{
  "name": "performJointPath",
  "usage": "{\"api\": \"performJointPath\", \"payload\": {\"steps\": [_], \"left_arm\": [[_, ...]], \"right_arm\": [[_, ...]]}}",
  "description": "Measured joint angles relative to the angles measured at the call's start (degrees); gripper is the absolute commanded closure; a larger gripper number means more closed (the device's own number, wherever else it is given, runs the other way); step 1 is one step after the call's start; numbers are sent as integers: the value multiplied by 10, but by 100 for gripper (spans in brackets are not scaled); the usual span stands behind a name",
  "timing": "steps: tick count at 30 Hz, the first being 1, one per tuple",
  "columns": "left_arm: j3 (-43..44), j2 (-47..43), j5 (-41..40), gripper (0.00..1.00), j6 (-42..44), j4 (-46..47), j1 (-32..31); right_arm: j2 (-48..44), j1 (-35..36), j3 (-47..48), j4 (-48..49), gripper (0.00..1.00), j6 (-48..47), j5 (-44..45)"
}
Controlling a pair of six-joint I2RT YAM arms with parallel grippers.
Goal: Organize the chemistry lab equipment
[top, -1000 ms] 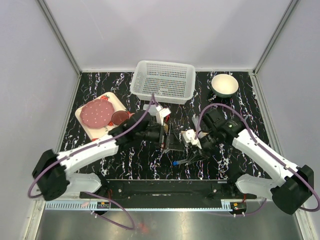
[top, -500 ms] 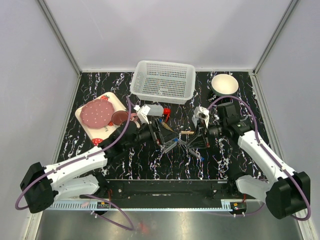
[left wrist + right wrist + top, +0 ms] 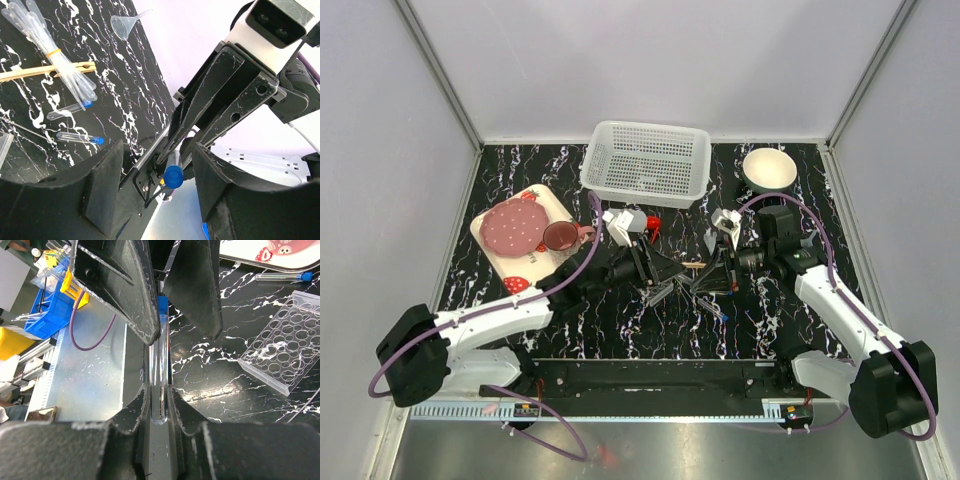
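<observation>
Moved: since half a second ago the left arm has shifted and turned its tool a little, and the two are still nose to nose above the middle of the worktop (image 3: 790, 215). The right arm has hardly shifted.
Test tube (image 3: 160, 365): blue-capped and held in the air, with its round end toward the right wrist and its cap pointing at the left tool.
Right tool (image 3: 159, 400): clamped on the test tube near its closed end.
Left tool (image 3: 157, 165): fingers apart, one on each side of the capped end, with no contact visible.
Step in hand: most likely passing the tube from right to left.
Doing it well: keep the tube's axis centred in the left gap. Close on the glass just behind the cap, clear of the right fingers, and let the right tool release only once that hold is firm.
Tube rack (image 3: 277, 360): lying flat on the worktop just beside the handover; the holes that show are empty.
Loose tubes (image 3: 80, 138): three on the worktop, two near the banded pipettes (image 3: 50, 50) and one between the rack and the strawberry board.
Funnel (image 3: 121, 25): beyond the pipettes, standing apart from them.
</observation>
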Motion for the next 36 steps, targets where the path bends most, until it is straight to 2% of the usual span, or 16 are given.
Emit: {"api": "performJointPath", "payload": {"steps": [4, 17, 36], "left_arm": [[10, 9, 8, 44, -1, 5, -1], [12, 3, 12, 64, -1, 10, -2], [12, 3, 22, 66, 0, 8, -2]], "right_arm": [[0, 0, -3, 14, 90, 10, 0], [0, -3, -10, 36, 90, 20, 0], [1, -11, -17, 55, 89, 35, 0]]}}
